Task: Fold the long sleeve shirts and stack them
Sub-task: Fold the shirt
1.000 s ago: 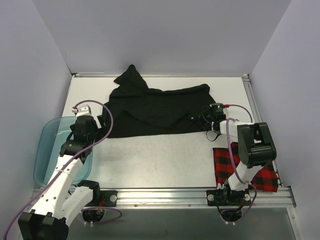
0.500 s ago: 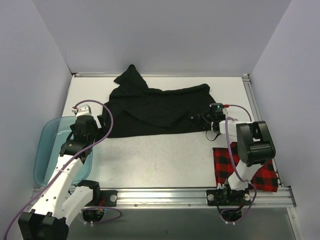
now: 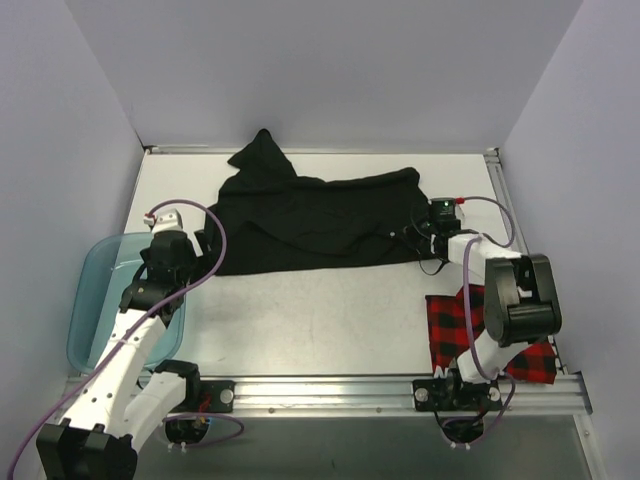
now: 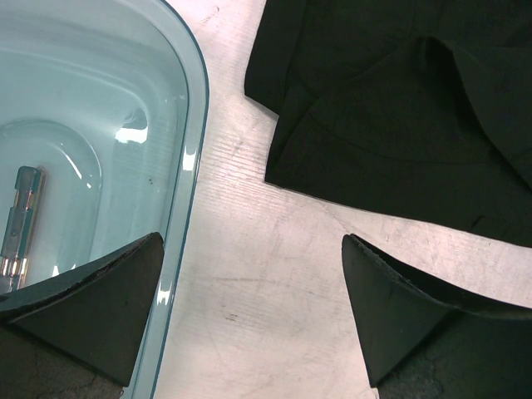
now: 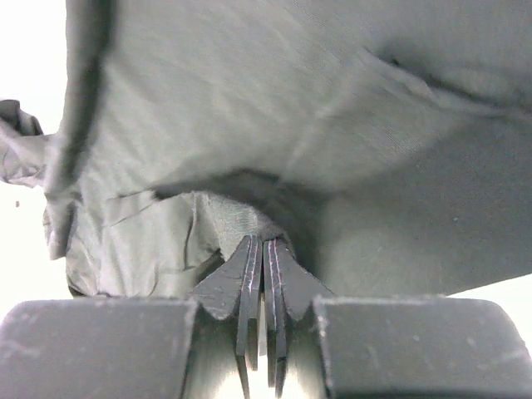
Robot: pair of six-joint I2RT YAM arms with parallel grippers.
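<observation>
Right wrist view: right claw (image 5: 262, 249) clenched on a thin pinch of black shirt (image 5: 374, 125); could slip out under a hard pull. Left claw (image 4: 249, 241) released.

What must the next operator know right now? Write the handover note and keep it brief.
Left tool: open and holding nothing, above the table between the teal tub and the left edge of the black shirt.
Right tool: shut on the black shirt at its right edge.
Black shirt: spread across the far middle of the table, unfolded, one part bunched toward the back.
Checked shirt: near right, partly hidden by the right arm.
Done: the checked shirt appears folded.
Left: fold the black shirt, then stack the two.
</observation>
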